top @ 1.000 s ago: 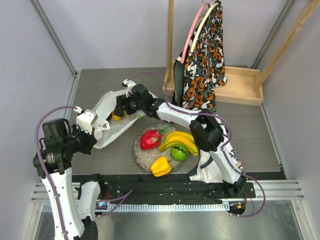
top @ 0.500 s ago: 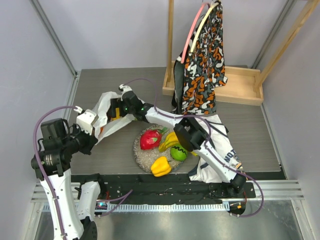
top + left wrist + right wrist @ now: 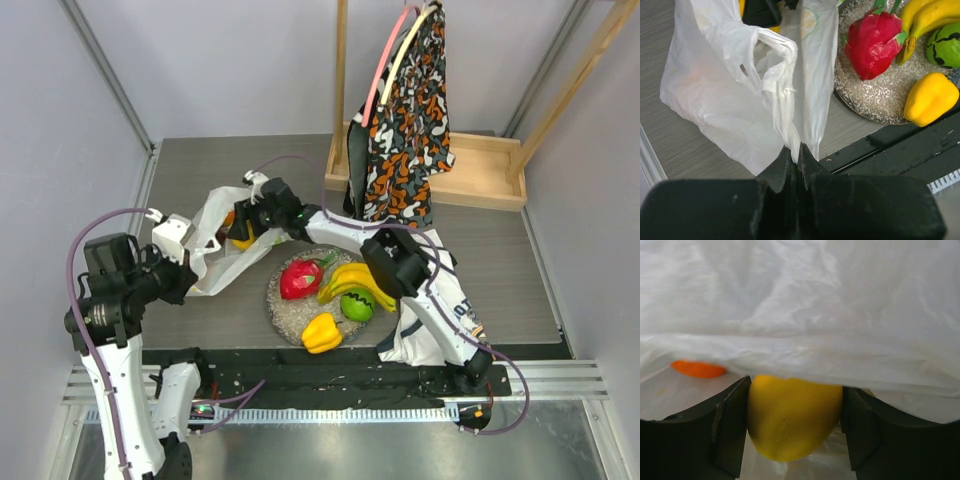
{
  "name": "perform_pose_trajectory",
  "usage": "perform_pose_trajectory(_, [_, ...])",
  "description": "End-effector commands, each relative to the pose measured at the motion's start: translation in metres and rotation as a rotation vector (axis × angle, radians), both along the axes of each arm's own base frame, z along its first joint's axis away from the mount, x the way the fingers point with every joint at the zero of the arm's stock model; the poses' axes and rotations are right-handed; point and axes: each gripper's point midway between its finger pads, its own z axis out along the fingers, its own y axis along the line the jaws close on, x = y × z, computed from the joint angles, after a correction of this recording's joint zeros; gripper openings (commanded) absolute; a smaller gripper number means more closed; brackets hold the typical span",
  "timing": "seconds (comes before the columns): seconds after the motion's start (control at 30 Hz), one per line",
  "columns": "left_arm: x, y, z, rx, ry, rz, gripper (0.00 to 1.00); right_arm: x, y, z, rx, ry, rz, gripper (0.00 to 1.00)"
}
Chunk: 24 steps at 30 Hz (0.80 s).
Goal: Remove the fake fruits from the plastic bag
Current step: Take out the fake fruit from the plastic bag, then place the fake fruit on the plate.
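On the left half of the tabletop the plastic bag lies crumpled, with the two arms sharing the work on it. The left gripper has its jaws pressed together on a pinch of the bag's thin edge near one handle. It is apparently there to anchor the film so that it cannot slide or lift while the other arm reaches in. The right gripper is pushed into the bag's mouth from the far side. Its wrist view shows a yellow fruit, probably a lemon or mango, sitting squarely between the fingers. Both fingers touch its sides, so the jaws are clamped on it, while a fold of white plastic drapes over its top. Deeper in the bag, up and to the left of the held piece and apart from it, an orange fruit rests against the film. It looks like the next one to fetch. Just beside the bag stands a speckled plate, which carries the red fruit, bananas, green ball and yellow pepper. That is presumably why the bag sits so close to it: each lift out is a short carry.
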Motion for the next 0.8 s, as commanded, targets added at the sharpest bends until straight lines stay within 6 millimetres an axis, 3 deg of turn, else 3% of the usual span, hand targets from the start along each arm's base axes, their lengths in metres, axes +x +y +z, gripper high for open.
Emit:
perform_pose_trajectory(0.0, [0.024,0.005,0.001,-0.02,-0.028,0.035,0.0,-0.036,-0.008,0.145,0.276,-0.16,0.252,0.31])
perform_pose_trajectory(0.03, [0.03,0.006,0.003,-0.021,-0.044,0.043,0.0,-0.053,-0.012,0.167,0.324,-0.171,0.33,0.31])
perform_pose_trajectory(0.17, [0.045,0.009,0.009,-0.034,-0.064,0.068,0.0,-0.094,-0.024,0.192,0.435,-0.128,0.504,0.34])
perform_pose_trajectory(0.3, [0.055,0.016,0.018,-0.025,-0.089,0.108,0.0,-0.108,-0.035,0.201,0.466,-0.095,0.565,0.33])
perform_pose_trajectory(0.33, [0.057,0.018,0.019,-0.018,-0.093,0.116,0.0,-0.11,-0.043,0.217,0.476,-0.128,0.576,0.32])
perform_pose_trajectory(0.4, [0.061,0.026,0.016,0.008,-0.089,0.145,0.0,-0.112,-0.056,0.22,0.445,-0.179,0.595,0.32])
perform_pose_trajectory(0.43, [0.063,0.028,0.015,0.013,-0.088,0.155,0.0,-0.111,-0.069,0.239,0.441,-0.229,0.598,0.31])
perform_pose_trajectory(0.53, [0.07,0.034,0.014,0.019,-0.081,0.195,0.0,-0.121,-0.101,0.242,0.349,-0.328,0.681,0.31])
perform_pose_trajectory(0.57, [0.074,0.037,0.015,0.014,-0.084,0.215,0.0,-0.13,-0.127,0.246,0.296,-0.291,0.691,0.31])
perform_pose_trajectory(0.63, [0.08,0.044,0.017,0.026,-0.084,0.257,0.0,-0.127,-0.153,0.244,0.209,-0.425,0.723,0.31])
perform_pose_trajectory(0.67, [0.084,0.046,0.02,0.012,-0.092,0.286,0.0,-0.128,-0.178,0.236,0.143,-0.369,0.696,0.31])
perform_pose_trajectory(0.73, [0.091,0.05,0.027,-0.005,-0.109,0.325,0.0,-0.124,-0.201,0.223,0.047,-0.457,0.717,0.31])
perform_pose_trajectory(0.77, [0.096,0.053,0.033,-0.011,-0.136,0.353,0.0,-0.125,-0.222,0.204,-0.019,-0.398,0.715,0.31])
